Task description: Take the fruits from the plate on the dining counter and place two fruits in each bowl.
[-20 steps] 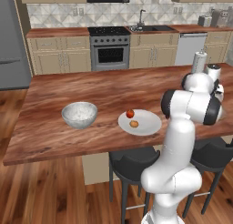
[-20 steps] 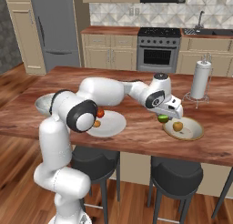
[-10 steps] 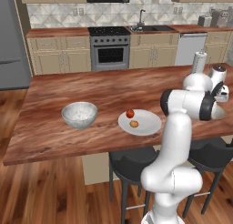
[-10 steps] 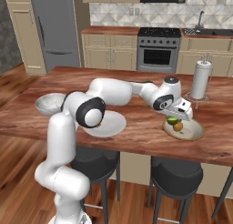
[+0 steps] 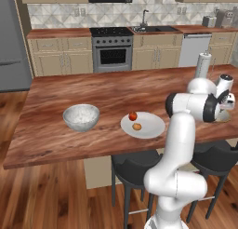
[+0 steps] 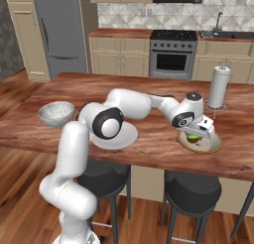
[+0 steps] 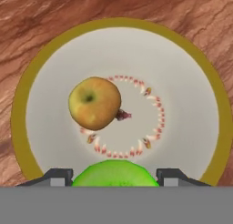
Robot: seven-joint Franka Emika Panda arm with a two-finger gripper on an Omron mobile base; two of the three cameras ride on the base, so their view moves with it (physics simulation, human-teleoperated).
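In the hand view my gripper [image 7: 116, 175] is shut on the bright green fruit [image 7: 113, 172], a finger tip on each side of it. It hangs low over the pale beige bowl [image 7: 191, 82], where the yellow-green fruit [image 7: 94, 103] lies. From the right base view the gripper [image 6: 197, 133] and green fruit [image 6: 192, 137] sit over that bowl [image 6: 211, 148] at the counter's right. The white plate [image 5: 151, 128] holds the red fruit [image 5: 133, 116] and orange fruit [image 5: 136, 126]. The grey-white bowl [image 5: 81, 117] stands left of the plate on the dining counter [image 5: 56, 139].
A paper towel roll [image 6: 219, 87] stands upright just behind the beige bowl. Dark bar stools [image 6: 191, 191] sit under the counter's near edge. My arm stretches across the counter above the plate [image 6: 121, 138]. Stove and cabinets line the far wall.
My gripper has lowered the bright green fruit over the beige bowl beside the yellow-green fruit.
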